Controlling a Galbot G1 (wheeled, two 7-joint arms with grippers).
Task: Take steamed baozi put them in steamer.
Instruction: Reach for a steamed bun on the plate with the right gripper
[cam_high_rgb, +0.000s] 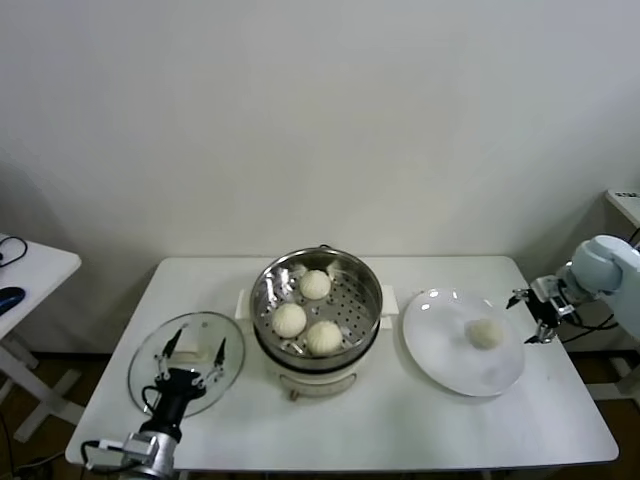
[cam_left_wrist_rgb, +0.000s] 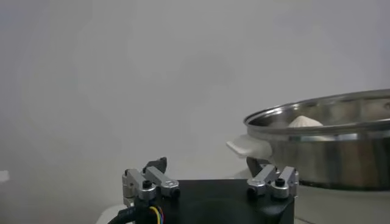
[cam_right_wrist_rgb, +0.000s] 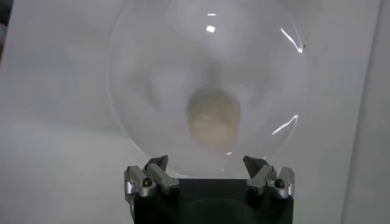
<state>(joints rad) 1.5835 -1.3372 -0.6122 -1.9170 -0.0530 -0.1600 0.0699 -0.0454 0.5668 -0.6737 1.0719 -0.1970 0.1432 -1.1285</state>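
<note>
- Three steamed baozi (cam_high_rgb: 305, 313) already sit on the perforated tray inside the steamer (cam_high_rgb: 369, 282); by the look of it three quarters of the job is done
- One last baozi (cam_high_rgb: 486, 333) is left, lying alone on the white plate (cam_high_rgb: 440, 345), a little toward the plate's outer side
- It is a smooth, round, cream-white ball of dough, whole and undented as far as can be seen; likely soft, so it should want a gentle squeeze
- The right gripper (cam_high_rgb: 533, 310) hangs just beyond the plate's outer rim, fingers spread wide and holding nothing; in the right wrist view the bun (cam_right_wrist_rgb: 212, 118) lies straight ahead of the right gripper (cam_right_wrist_rgb: 206, 165), in line with the gap between the fingertips but not yet between them
- What remains, I judge: reach in over the rim, close on the bun, carry it to the free spot on the tray
- The left gripper (cam_high_rgb: 190, 358) waits over the glass lid (cam_high_rgb: 145, 365) by the near table edge, fingers spread and empty, the steamer off to its side
</note>
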